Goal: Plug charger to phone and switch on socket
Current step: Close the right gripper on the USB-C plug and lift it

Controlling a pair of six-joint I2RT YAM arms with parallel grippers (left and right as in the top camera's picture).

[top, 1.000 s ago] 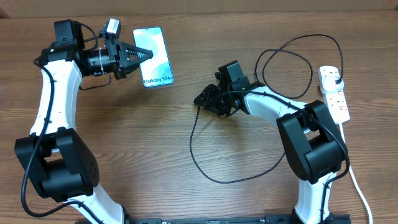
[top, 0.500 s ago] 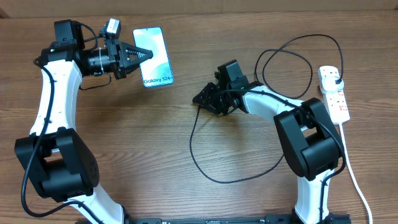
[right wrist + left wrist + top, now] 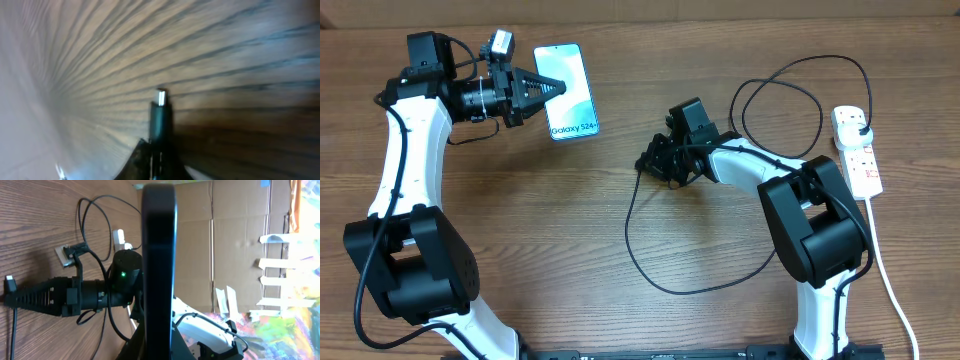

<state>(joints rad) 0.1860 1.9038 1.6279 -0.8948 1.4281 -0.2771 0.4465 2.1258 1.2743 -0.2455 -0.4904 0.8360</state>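
The phone [image 3: 566, 89] with a light blue screen reading "Galaxy S24" is held off the table at the far left, its left edge clamped in my left gripper [image 3: 548, 88]. In the left wrist view the phone [image 3: 158, 255] shows edge-on between the jaws. The charger is a thin black cable [image 3: 632, 235] looping over the table. My right gripper [image 3: 648, 160] is shut on its connector end, low over the middle of the table. The right wrist view shows the connector tip [image 3: 160, 97] sticking out past the jaws. The black plug [image 3: 860, 127] sits in the white socket strip [image 3: 858, 152] at the right.
A white cord [image 3: 890, 290] runs from the socket strip down the right side to the front edge. The cable's loops lie between the right arm and the strip, and in front of the right gripper. Cardboard walls [image 3: 240, 245] stand beyond the table.
My right gripper has closed on the connector end. The left arm and the phone have not moved.
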